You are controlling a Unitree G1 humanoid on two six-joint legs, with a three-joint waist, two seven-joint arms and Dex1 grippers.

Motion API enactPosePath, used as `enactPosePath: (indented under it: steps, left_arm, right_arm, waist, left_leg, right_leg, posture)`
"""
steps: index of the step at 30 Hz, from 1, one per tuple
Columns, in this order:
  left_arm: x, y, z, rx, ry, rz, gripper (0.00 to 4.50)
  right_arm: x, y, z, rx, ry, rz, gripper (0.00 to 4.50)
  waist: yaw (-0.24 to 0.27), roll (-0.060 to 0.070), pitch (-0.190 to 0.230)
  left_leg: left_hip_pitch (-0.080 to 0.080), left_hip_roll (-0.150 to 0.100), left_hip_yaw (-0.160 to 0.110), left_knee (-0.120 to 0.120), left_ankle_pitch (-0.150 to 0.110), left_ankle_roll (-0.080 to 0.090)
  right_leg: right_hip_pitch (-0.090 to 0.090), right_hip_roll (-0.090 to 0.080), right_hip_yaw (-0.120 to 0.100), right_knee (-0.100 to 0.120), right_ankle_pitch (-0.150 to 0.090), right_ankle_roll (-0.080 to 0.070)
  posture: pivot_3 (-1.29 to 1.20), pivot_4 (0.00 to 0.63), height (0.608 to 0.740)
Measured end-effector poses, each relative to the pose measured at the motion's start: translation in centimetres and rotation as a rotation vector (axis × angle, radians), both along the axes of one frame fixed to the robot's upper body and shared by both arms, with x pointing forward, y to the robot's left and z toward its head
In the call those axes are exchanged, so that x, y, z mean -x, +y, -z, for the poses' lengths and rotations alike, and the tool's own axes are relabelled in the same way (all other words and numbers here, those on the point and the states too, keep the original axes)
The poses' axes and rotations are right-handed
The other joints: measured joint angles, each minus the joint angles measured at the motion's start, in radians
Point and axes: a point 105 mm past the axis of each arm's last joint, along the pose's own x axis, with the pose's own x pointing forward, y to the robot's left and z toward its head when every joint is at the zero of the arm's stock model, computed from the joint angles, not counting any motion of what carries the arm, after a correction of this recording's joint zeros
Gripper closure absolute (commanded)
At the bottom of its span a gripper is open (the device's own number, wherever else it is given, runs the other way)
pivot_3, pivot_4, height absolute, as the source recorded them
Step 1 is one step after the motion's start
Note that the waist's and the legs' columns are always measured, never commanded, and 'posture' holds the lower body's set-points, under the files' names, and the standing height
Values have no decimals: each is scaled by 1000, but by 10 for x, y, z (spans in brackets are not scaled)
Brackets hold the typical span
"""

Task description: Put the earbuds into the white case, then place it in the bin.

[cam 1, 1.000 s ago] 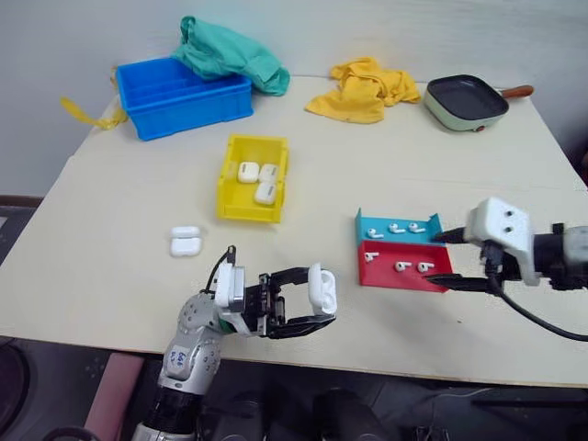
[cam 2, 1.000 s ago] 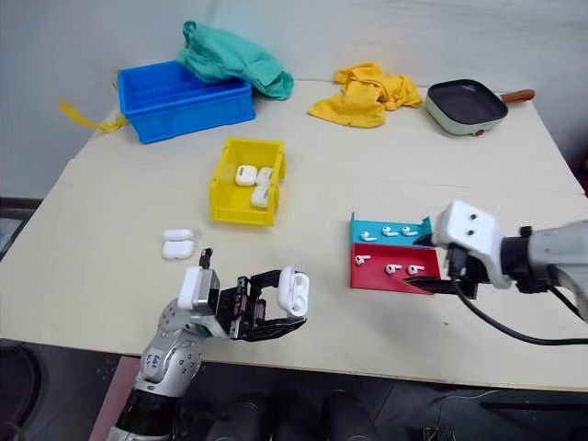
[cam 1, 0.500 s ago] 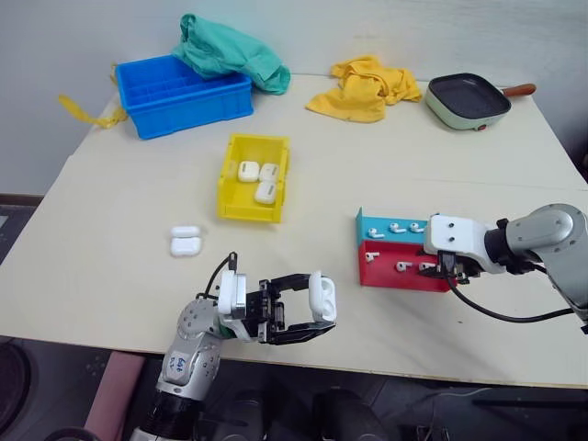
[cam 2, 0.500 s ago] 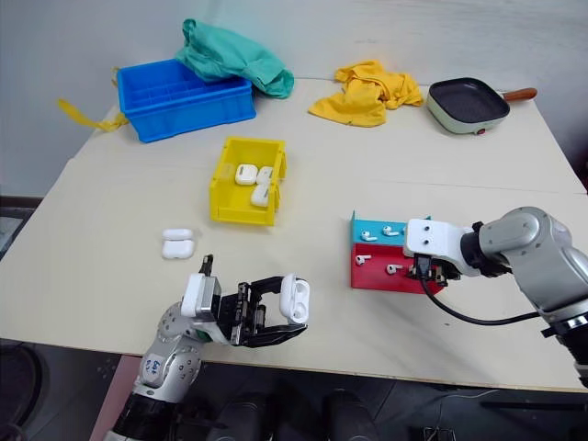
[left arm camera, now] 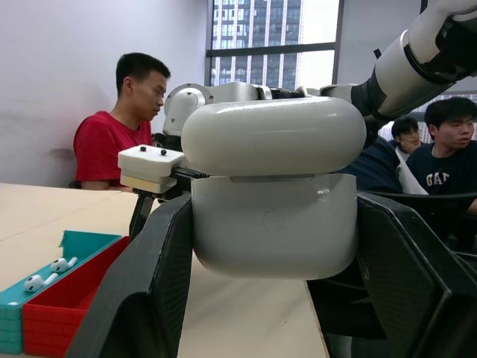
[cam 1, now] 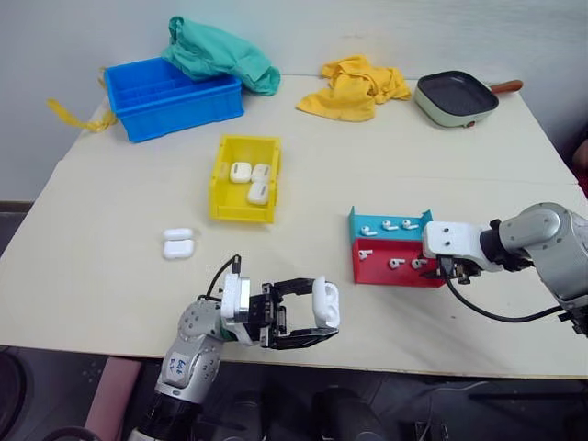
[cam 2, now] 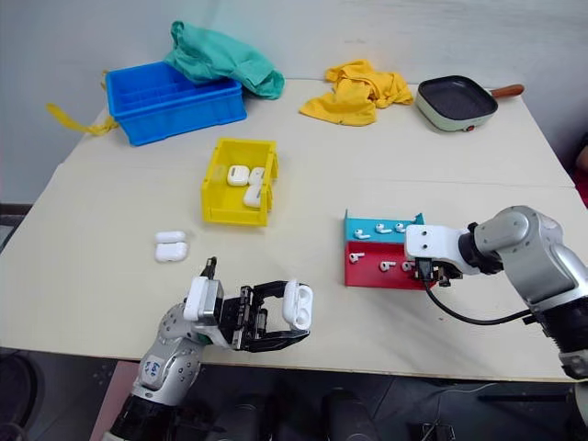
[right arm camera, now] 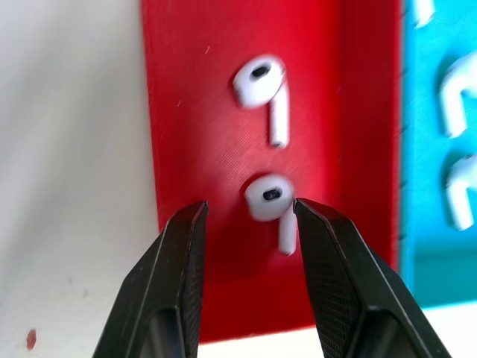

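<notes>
The left gripper (cam 1: 317,322) is clamped on a white case (cam 1: 324,303) at the near edge of the table (cam 1: 119,266), holding it off the surface. In the left wrist view the case (left arm camera: 273,186) sits upright between the two black fingers (left arm camera: 149,291), its lid open; a thin seam shows under the lid.

The right gripper (right arm camera: 250,224) points down into the red half of the tray (cam 1: 390,274). Its fingers stand apart around an earbud (right arm camera: 267,198): one finger (right arm camera: 328,253) lies just beside the bud, perhaps touching it, and the other (right arm camera: 175,261) is clear of it, so the bud is straddled but not gripped. A second earbud (right arm camera: 261,86) lies farther along the same red compartment. More buds (cam 1: 397,223) lie in the teal half (cam 1: 381,225) of the tray.

The bin (cam 1: 246,179) sits well apart from both grippers, toward the middle of the table, with three white cases (cam 1: 250,179) inside it. Another case (cam 1: 178,243) lies on the table between the bin and the left gripper, lid open.

At the far edge are a blue crate (cam 1: 170,92) with a green cloth (cam 1: 216,55) draped on its corner, a yellow cloth (cam 1: 354,87) and a small pan (cam 1: 455,96). People (left arm camera: 123,127) sit behind the table in the left wrist view.
</notes>
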Motion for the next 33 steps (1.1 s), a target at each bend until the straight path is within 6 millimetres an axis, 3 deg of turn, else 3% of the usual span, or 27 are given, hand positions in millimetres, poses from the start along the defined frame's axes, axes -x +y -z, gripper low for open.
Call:
enactPosePath:
  steps: [33]
  left_arm:
    - [2, 2, 0, -22, -8, -15, 1722]
  right_arm:
    - [-18, 6, 2, -5, 2, -43, 2675]
  waist:
    - [1, 0, 0]
  left_leg:
    - [0, 0, 0, 7, 0, 0]
  right_leg:
    - [1, 0, 0, 5, 0, 0]
  posture:
    - [0, 150, 740]
